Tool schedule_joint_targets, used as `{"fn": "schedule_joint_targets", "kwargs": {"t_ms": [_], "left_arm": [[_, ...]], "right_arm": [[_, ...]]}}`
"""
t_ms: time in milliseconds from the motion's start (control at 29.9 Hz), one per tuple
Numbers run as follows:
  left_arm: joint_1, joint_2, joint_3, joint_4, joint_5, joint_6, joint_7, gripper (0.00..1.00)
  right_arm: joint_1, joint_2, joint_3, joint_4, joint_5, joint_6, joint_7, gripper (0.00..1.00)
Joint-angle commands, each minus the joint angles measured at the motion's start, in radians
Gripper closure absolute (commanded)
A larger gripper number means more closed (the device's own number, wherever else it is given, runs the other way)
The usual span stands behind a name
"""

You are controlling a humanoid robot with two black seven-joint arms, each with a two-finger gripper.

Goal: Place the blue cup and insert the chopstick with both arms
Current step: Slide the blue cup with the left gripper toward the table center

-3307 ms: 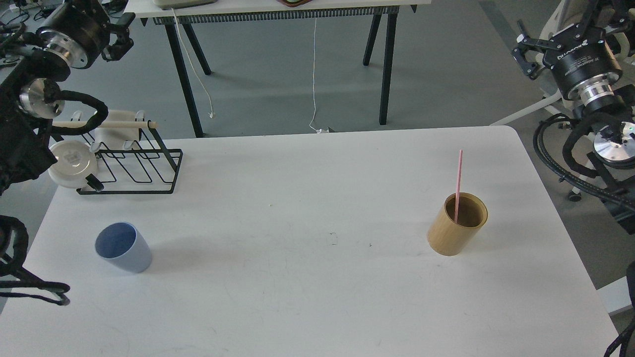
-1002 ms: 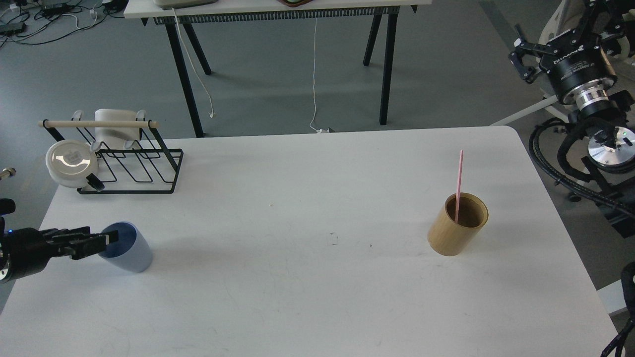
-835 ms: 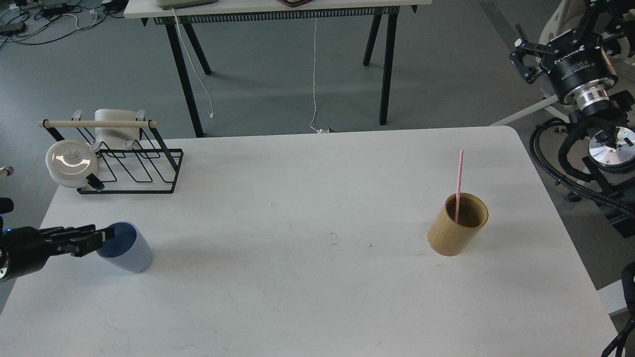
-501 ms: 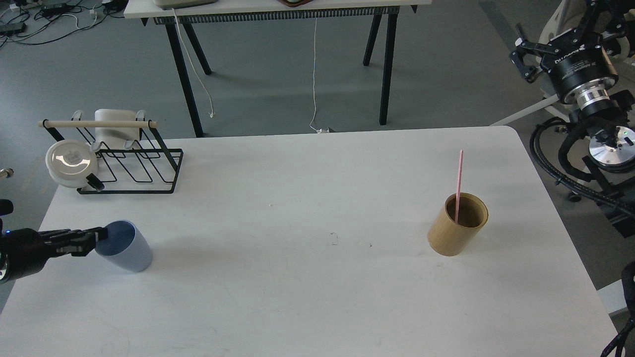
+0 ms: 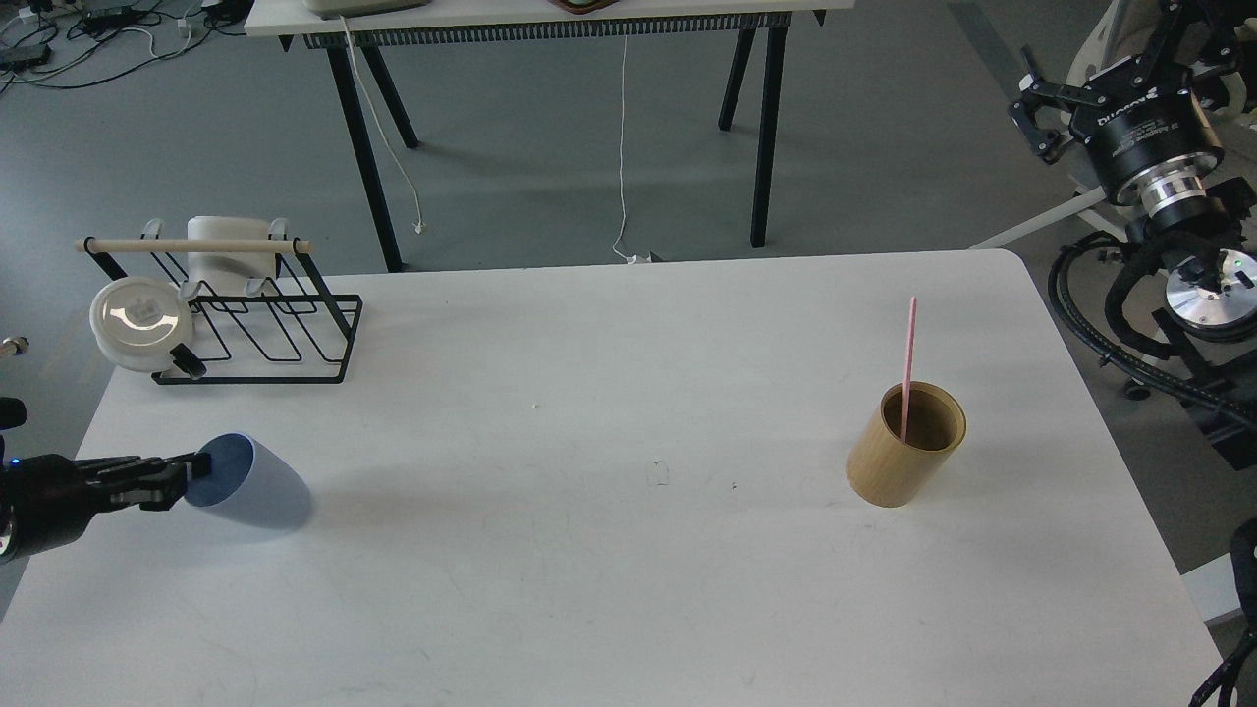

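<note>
**Left gripper at the rim of a tilted blue cup**

The left arm comes in low from the left edge, slanting down over the white table [image 5: 609, 589]. Its left gripper [image 5: 191, 469] reaches the near-left rim of the blue cup [image 5: 250, 483], with the fingertips at the cup's mouth. The fingers look drawn close together on the rim, but they are dark and small, so I cannot tell whether they truly pinch it. The cup is tipped, its mouth turned toward the gripper, at the table's left side.

The right arm is raised off the table's far right corner, over the floor. Its right gripper [image 5: 1031, 113] points left, jaws spread apart and holding nothing.

The pink chopstick [image 5: 908, 358] stands nearly upright inside the tan cylinder [image 5: 903, 457] on the right of the table, well apart from the blue cup.

At the far left corner sits a black wire rack [image 5: 265, 314] with a wooden rod across the top and a white cup [image 5: 228, 257] on it. Behind, a second table [image 5: 550, 20] stands on black legs over grey floor, with cables trailing.
</note>
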Motion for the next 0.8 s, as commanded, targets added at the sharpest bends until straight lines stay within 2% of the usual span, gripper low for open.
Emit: {"fn": "schedule_joint_targets", "kwargs": {"t_ms": [0, 234, 334, 468, 601, 768], "left_arm": [[-0.050, 0.006, -0.001, -0.017, 0.000, -0.006, 0.000, 1.00], [-0.134, 0.000, 0.001, -0.163, 0.107, -0.035, 0.001, 1.00], [-0.213, -0.015, -0.002, -0.184, 0.187, -0.109, 0.018, 1.00], [-0.323, -0.113, -0.001, -0.194, 0.209, -0.216, 0.025, 1.00], [-0.417, -0.213, -0.001, -0.194, 0.210, -0.340, 0.085, 1.00], [-0.504, -0.386, 0.006, -0.187, 0.260, -0.434, 0.169, 1.00]], "right_arm": [[0.000, 0.000, 0.006, 0.001, 0.000, 0.000, 0.000, 0.00], [0.099, -0.015, 0.002, -0.002, -0.006, 0.000, -0.008, 0.00], [0.176, -0.017, -0.004, -0.003, -0.009, 0.000, -0.015, 0.00], [0.231, -0.017, -0.009, -0.003, -0.014, -0.007, -0.018, 0.00], [0.244, -0.005, -0.009, -0.002, -0.014, -0.082, -0.031, 0.00], [0.250, 0.002, -0.009, 0.001, -0.015, -0.111, -0.031, 0.00]]}}
